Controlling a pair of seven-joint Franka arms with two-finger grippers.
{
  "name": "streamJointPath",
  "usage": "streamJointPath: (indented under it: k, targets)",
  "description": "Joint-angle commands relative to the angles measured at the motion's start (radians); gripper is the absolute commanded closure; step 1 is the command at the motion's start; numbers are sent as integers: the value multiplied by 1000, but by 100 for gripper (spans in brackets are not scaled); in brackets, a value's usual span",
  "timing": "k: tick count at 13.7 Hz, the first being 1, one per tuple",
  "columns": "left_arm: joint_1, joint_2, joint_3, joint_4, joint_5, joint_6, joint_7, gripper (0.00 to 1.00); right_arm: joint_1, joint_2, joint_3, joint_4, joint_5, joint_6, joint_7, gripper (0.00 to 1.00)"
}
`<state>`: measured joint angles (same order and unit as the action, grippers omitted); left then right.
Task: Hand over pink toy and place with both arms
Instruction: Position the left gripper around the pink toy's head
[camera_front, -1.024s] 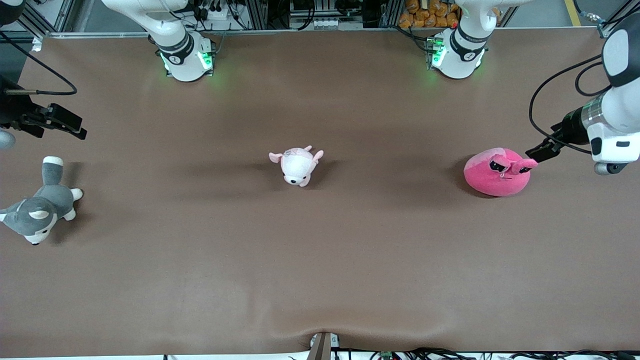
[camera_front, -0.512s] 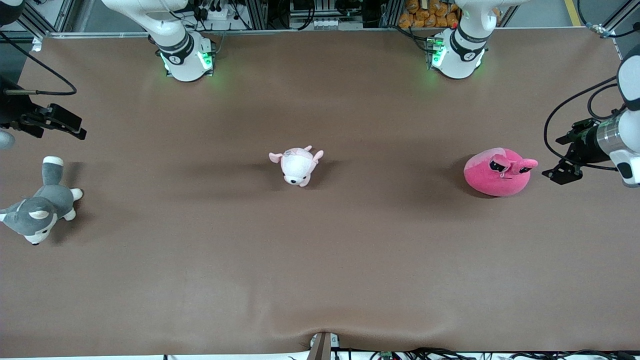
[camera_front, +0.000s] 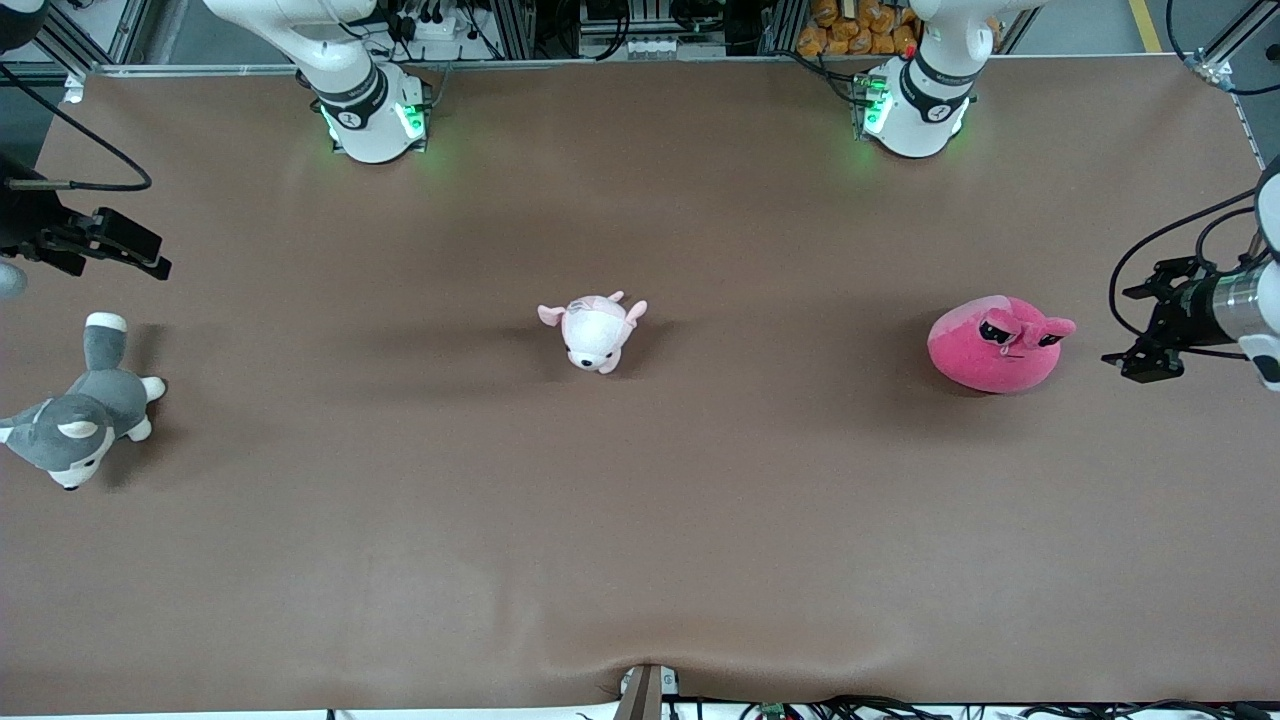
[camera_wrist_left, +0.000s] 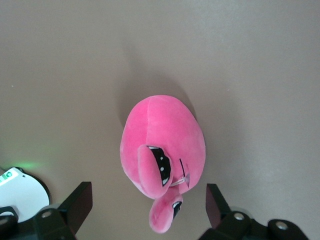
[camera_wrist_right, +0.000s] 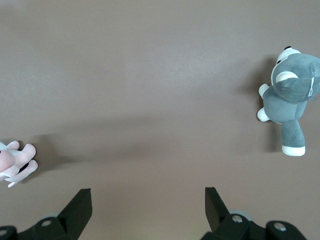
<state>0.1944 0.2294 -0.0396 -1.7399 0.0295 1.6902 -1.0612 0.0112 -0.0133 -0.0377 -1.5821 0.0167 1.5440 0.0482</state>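
Note:
The pink toy (camera_front: 995, 345), a hot-pink round plush with floppy ears and dark half-lidded eyes, lies on the brown table toward the left arm's end. My left gripper (camera_front: 1138, 328) hangs open over the table just past the toy, apart from it. In the left wrist view the pink toy (camera_wrist_left: 162, 150) shows below, between the spread fingers (camera_wrist_left: 80, 202) of the left gripper (camera_wrist_left: 148, 192), and nothing is gripped. My right gripper (camera_front: 115, 250) waits open and empty over the right arm's end of the table; the right wrist view shows the husky plush on the right and part of the small pale plush at the left edge.
A small pale pink-and-white plush (camera_front: 595, 335) lies at mid-table. A grey-and-white husky plush (camera_front: 75, 420) lies at the right arm's end, below the right gripper in the front view. The two arm bases (camera_front: 375, 115) (camera_front: 912, 100) stand at the edge farthest from the front camera.
The left gripper has drawn back from the pink toy's ear toward the table's end and turned. The toy and the right arm have not moved.

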Motion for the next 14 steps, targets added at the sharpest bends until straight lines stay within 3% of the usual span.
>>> streamJointPath:
  k: [1,14]
  targets:
    - [26,7,-6,-18,-64,17,-8,0,-10,7,7,7,-11,4,10,0]
    - [121,-73,-11,-291,-206,229,-13,0,-8,16,7,5,-11,1,10,0]
